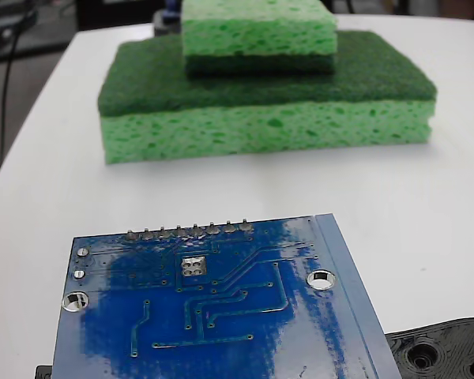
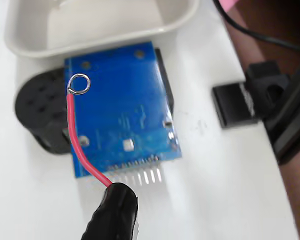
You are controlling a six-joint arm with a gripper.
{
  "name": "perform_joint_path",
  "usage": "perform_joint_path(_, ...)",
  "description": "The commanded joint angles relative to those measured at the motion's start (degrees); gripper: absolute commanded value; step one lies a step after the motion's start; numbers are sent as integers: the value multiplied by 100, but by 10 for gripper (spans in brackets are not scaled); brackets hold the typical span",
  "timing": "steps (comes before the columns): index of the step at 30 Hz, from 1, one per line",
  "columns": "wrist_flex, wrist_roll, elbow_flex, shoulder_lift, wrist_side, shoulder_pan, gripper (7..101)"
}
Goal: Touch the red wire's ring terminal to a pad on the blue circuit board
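Hovering over the blue circuit board [image 2: 122,112] in the wrist view, the red wire [image 2: 77,145] sweeps up from a black sleeve [image 2: 112,212] at six o'clock and ends in its ring terminal [image 2: 80,84], which sits over the board's ten o'clock corner, well away from the target. And that target, the pad [image 2: 128,145], is the small silvery square down near the board's five o'clock end, just above the row of solder pins [image 2: 140,175]. From the fixed view the same pad [image 1: 192,266] shows its dark dots clearly, just below the pin row at the board's twelve o'clock edge, and no wire or ring is in sight there, so the ring looks to be hanging above the board rather than resting on it, though height is hard to judge. The gripper itself? Its fingers don't show in either picture, so I cannot tell how wide they stand or exactly how they hold the wire; only the sleeve is visible. This reads as the approach stage: ring aligned with nothing yet. Next move calls for carrying the loop toward five o'clock across the board in the wrist view until it sits over the silvery square, then easing down gently, keeping clear of the pins beside it. Behind the board, stacked green sponges [image 1: 265,95] stand at twelve o'clock in the fixed view.
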Motion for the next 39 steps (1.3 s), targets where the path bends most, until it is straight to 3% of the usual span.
perform_joint_path(1, -185, 132, -141, -369, 97, 0, 1003)
perform_joint_path(5, -211, 299, -492, -905, 264, -105, 1003)
perform_joint_path(15, 580, 677, -1503, -1802, 1143, -712, 1003)
perform_joint_path(22, 967, 853, -1837, -2276, 1292, -738, 1003)
perform_joint_path(39, 1107, 1239, -1951, -2654, 1521, -940, 1003)
